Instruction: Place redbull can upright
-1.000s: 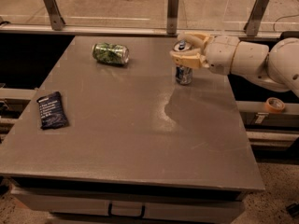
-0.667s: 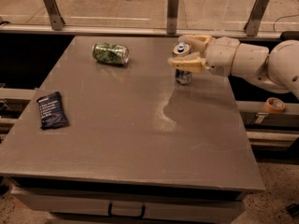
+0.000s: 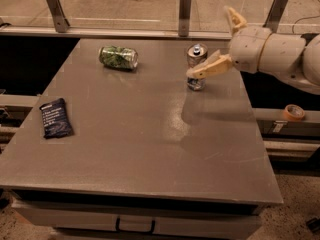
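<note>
Now: can upright, tool spread wide beside it.
The can (image 3: 196, 56) stands upright on the worktop (image 3: 150, 144), near the far right edge. The tool (image 3: 212, 41) is at the can's right side with its jaws wide apart: one finger (image 3: 210, 67) crosses in front of the can's lower half, the other points up and away. A green can (image 3: 118, 57) lies on its side further left. A dark packet (image 3: 55, 124) lies near the left edge.

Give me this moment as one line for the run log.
redbull can: upright on table | hand: open, one finger across can's front | green can: on its side
</note>
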Controlling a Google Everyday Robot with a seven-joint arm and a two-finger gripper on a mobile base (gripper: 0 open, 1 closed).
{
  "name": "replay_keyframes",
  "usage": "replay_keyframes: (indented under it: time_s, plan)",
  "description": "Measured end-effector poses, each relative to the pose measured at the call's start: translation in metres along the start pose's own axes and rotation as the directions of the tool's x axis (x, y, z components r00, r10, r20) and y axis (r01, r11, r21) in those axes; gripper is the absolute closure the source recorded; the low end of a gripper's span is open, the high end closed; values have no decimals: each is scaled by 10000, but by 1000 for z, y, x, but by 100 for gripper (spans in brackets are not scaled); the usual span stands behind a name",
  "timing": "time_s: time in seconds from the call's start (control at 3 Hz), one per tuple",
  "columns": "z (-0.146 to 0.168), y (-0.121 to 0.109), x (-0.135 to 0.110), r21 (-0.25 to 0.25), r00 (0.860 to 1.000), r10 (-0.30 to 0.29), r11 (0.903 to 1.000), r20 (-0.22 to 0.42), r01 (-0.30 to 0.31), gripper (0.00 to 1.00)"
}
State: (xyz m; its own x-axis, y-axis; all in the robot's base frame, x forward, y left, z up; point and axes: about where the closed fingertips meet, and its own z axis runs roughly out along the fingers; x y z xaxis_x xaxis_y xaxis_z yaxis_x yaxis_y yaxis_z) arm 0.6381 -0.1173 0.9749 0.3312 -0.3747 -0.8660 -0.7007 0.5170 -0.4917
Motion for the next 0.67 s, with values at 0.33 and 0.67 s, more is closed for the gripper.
replay_keyframes:
  time_s: [0.33,0.67]
  plan:
    - [-39,-18,-66,1110,9853,-1616,9797,-548,1668,0]
    - [-87,-22,-144,2035,9459,-3012,9251,-1206,3205,0]
